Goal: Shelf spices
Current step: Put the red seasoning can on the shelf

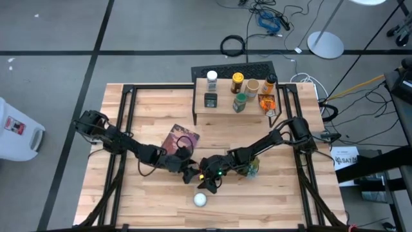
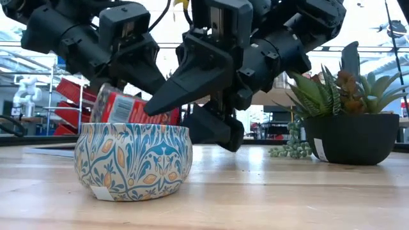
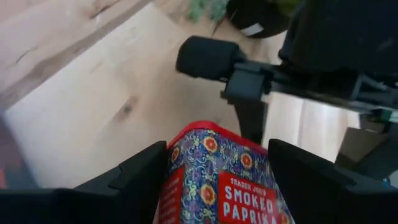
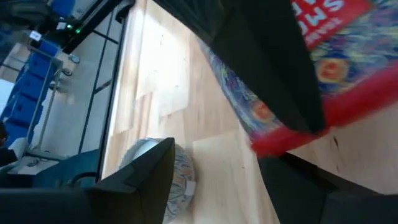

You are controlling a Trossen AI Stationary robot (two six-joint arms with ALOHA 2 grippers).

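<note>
Above the wooden bench point(image 1: 148, 193), left pincer point(image 3: 217, 180) clamps the smoked paprika tin point(image 3: 224, 180); right pincer point(image 4: 217, 162), fingers apart, is beside its end.

The paprika tin point(image 3: 227, 177) between the left gripper's fingers point(image 3: 137, 180) is cut off below its label.

Floor point(image 1: 51, 38): grey, crossed by dark tape lines. Table point(image 1: 161, 193): light wood planks on black metal frame. Cables point(image 1: 267, 16): black and blue, coiled on floor beyond table's far edge. Round white stand base point(image 1: 325, 44) near them. White bin point(image 1: 16, 129) at floor's left edge. Low view: bright windowed room behind, red shelving point(image 2: 70, 102) at left, daylight strong.
</note>
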